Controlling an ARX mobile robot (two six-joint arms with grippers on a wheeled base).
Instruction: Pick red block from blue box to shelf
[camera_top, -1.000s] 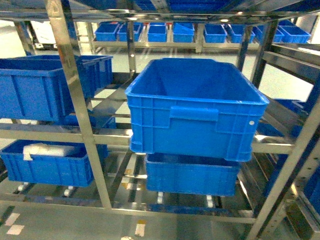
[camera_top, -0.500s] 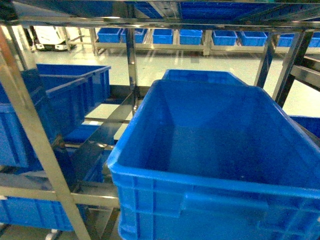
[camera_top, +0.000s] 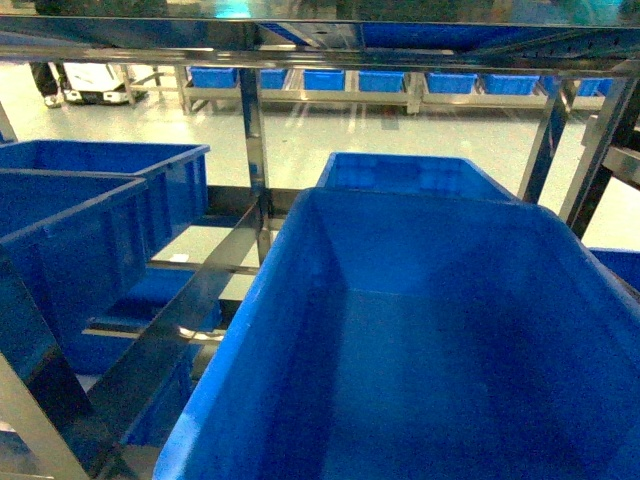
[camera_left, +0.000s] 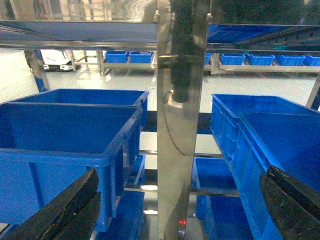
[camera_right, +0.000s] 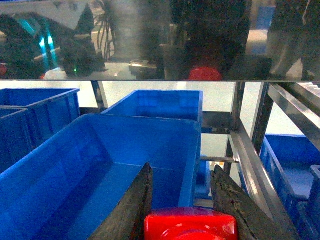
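Note:
The red block (camera_right: 190, 226) sits between the dark fingers of my right gripper (camera_right: 182, 170), which is shut on it, at the bottom of the right wrist view. Just beyond it is the large blue box (camera_right: 100, 150), whose inside shows nothing. The same blue box (camera_top: 300, 330) fills the lower right of the head view, on the steel shelf (camera_top: 253, 130). My left gripper (camera_left: 181, 172) is open, its fingers wide apart either side of a shelf post (camera_left: 177, 125). Neither gripper shows in the head view.
More blue bins stand on the shelf: one behind the box (camera_top: 410, 170), others at the left (camera_top: 90, 200). A steel rail (camera_right: 255, 165) runs along the box's right side. A shiny shelf deck (camera_right: 150, 45) hangs close overhead. Distant racks of bins (camera_top: 380, 80) line the far floor.
The head view has closed in on the shelf. The blue box, seen whole from outside a second ago, now fills the frame and I look down into it.

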